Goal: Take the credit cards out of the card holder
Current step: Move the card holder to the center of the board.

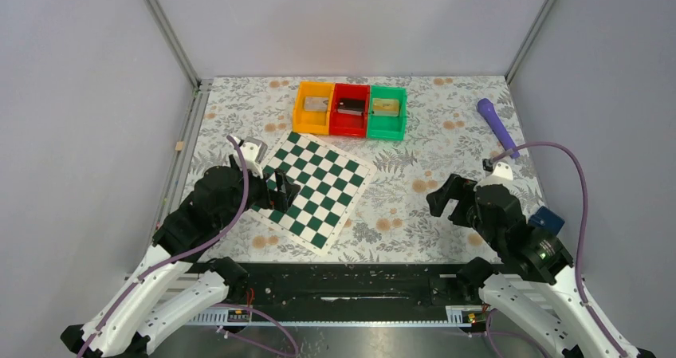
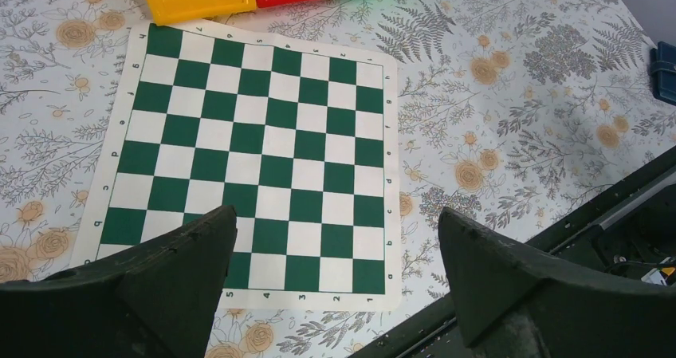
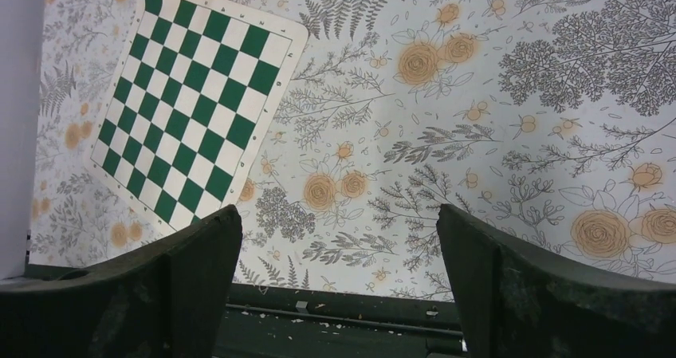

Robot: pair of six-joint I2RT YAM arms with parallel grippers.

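My left gripper [image 1: 283, 190] and right gripper [image 1: 441, 200] both gape empty; the card holder [image 1: 548, 217] lies at three o'clock from the right one.

green-and-white checkered soft mat [image 1: 315, 190]: flat on the left half of the flowery table [image 1: 446, 135], turned at a slant | orange plastic bin [image 1: 311, 127], red plastic bin [image 1: 348, 129], green plastic bin [image 1: 385, 131]: touching in a row by the far edge, orange leftmost | purple plastic stick [image 1: 496, 125]: near the far right corner

Both arms raised over the table, elbows bent
The left gripper [image 1: 283, 192] and right gripper [image 1: 445, 202] both point inward and down, jaws spread wide, holding nothing.
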